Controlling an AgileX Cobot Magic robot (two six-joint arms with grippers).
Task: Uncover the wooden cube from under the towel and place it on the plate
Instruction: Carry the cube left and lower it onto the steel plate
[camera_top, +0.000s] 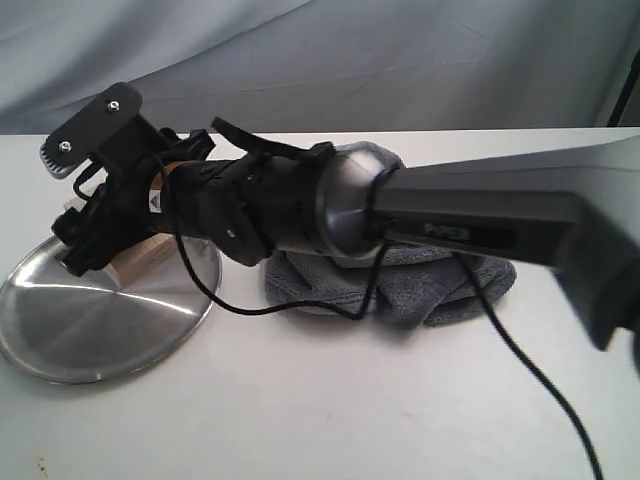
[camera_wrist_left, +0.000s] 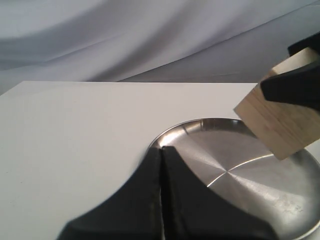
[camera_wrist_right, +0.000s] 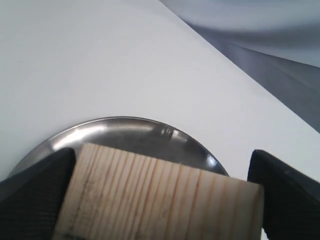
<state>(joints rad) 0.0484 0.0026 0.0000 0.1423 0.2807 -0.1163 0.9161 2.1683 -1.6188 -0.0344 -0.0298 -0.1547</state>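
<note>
The right gripper (camera_wrist_right: 160, 197) grips the cube (camera_wrist_left: 280, 127) between widely spread fingers and holds it tilted. Directly beneath it is the plate (camera_wrist_left: 235, 170); the cube does not touch the plate. Back along its arm the towel (camera_top: 440, 285) lies bunched on the table (camera_top: 350, 410), and the left gripper (camera_wrist_left: 161, 155), fingers pressed together, is near the plate's rim.

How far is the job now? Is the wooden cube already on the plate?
Done: the pale wooden cube is uncovered; the dark grey-blue fleece towel lies aside. In hand: the right claw holds the cube over the round silver metal plate. Remaining: set it down and release.
</note>
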